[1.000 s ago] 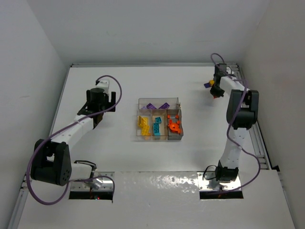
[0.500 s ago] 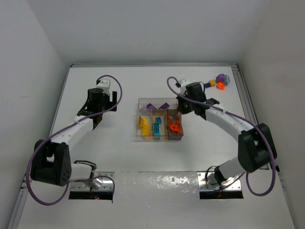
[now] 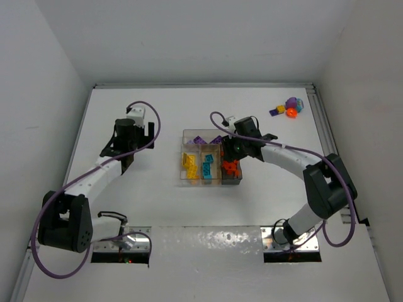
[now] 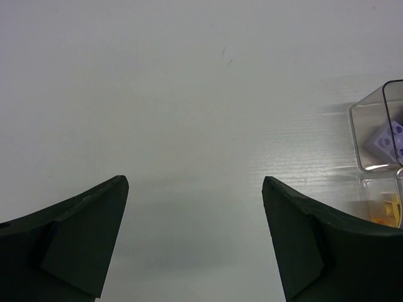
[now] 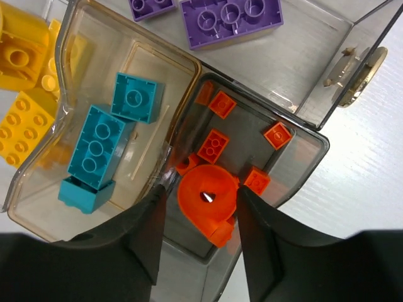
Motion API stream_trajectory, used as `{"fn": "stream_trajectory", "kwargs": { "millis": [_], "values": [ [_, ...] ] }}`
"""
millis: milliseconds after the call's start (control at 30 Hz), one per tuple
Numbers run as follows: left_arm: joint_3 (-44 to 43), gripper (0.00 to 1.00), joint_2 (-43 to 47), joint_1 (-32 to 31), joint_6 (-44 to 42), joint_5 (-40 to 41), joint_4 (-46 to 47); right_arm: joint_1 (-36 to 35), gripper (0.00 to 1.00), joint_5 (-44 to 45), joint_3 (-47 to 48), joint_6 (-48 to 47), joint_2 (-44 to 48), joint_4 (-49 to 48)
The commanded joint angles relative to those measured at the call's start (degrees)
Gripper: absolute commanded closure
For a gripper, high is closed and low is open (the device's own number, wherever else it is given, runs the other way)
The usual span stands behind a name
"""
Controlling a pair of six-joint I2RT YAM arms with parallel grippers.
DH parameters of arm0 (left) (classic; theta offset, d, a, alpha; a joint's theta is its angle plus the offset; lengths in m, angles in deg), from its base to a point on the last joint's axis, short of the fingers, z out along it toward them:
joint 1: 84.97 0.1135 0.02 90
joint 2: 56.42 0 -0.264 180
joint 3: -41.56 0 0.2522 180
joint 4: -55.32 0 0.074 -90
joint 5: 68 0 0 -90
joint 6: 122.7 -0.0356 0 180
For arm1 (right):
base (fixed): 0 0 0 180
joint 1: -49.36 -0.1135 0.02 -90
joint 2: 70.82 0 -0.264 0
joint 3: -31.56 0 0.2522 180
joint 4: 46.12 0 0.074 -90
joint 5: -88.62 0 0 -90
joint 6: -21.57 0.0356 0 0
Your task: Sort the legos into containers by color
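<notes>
The clear tray [image 3: 208, 131] sits mid-table and holds purple legos [image 3: 200, 141], yellow ones [image 3: 188, 164], teal ones [image 3: 206, 165] and orange ones [image 3: 230, 167]. My right gripper [image 3: 232, 152] hovers over the grey compartment [image 5: 302, 157]. Its jaws [image 5: 203, 189] stand apart above a round orange lego [image 5: 208, 198], with nothing between them. Small orange bricks [image 5: 213, 145] lie around that piece. Teal bricks [image 5: 97, 148] fill the tan compartment beside it. My left gripper [image 3: 123, 158] is open over bare table left of the tray [image 4: 378, 126], with nothing between its fingers [image 4: 195, 182].
A small cluster of loose legos [image 3: 291, 108], purple, orange, teal and yellow, lies at the far right corner of the table. A brass latch [image 5: 359, 69] sticks out from the tray's wall near my right gripper.
My right arm swung from the loose cluster at the far right to above the tray's grey compartment, and its jaws went from shut to parted. The left arm barely shifted.
</notes>
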Motion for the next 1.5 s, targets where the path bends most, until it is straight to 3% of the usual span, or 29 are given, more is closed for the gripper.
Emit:
{"fn": "stream_trajectory", "kwargs": {
  "millis": [0,167,267,333,367,500,533,600,633,733,767,933,1067,1267,1367,1467],
  "values": [
    [0.11,0.14,1.86,0.64,0.12,-0.99,1.99,-0.10,0.51,-0.57,3.60,-0.25,0.17,-0.49],
    [0.02,0.14,1.77,0.64,-0.23,-0.82,2.43,-0.10,0.53,1.63,6.77,-0.95,0.26,1.53],
    [-0.16,0.14,1.59,0.64,-0.41,-0.64,2.61,0.25,0.72,5.31,10.10,0.36,0.69,3.11],
    [-0.16,0.14,1.42,0.64,-0.67,-0.47,2.43,1.22,0.99,10.74,13.44,2.28,1.22,3.55],
    [-0.24,0.14,1.42,0.64,-0.76,-0.38,2.43,3.66,1.00,12.34,16.24,3.52,1.31,3.81],
    [-0.07,0.14,1.07,0.73,-1.11,-0.11,2.69,16.58,0.96,9.98,24.69,13.26,-2.89,9.94],
    [0.02,0.14,0.98,0.64,-1.11,-0.11,3.04,21.13,0.80,11.03,26.44,16.42,-6.13,11.62],
    [0.19,0.14,0.89,0.73,-1.03,-0.03,3.31,24.15,0.69,13.75,31.28,17.41,-10.01,16.35],
    [0.19,0.14,0.71,0.64,-1.02,-0.03,3.22,26.51,0.49,15.33,33.12,19.07,-14.20,17.77],
    [-0.16,0.14,-0.25,0.73,-0.94,0.32,2.17,32.03,0.30,17.54,37.61,23.63,-19.77,19.20],
    [-0.24,0.14,-0.43,0.64,-0.94,0.67,1.91,33.38,0.28,17.19,38.93,25.40,-22.83,18.85],
    [-2.09,0.14,-2.62,0.73,-1.38,1.91,0.59,39.09,0.28,15.87,40.35,36.21,-29.09,13.14],
    [-4.28,0.14,-4.56,0.64,-1.38,2.00,-0.47,39.89,0.40,17.71,38.07,40.52,-30.86,3.76],
    [-6.48,0.14,-7.63,0.64,-1.38,2.61,-3.02,39.98,0.45,20.70,32.63,48.77,-31.38,-8.90],
    [-7.10,0.14,-8.34,0.73,-1.64,2.70,-3.02,39.98,0.51,21.32,33.13,52.64,-32.61,-9.55],
    [-7.80,0.14,-9.39,0.64,-1.99,3.40,-2.76,39.89,0.52,22.81,37.00,56.77,-35.07,-3.32]
  ]
}}
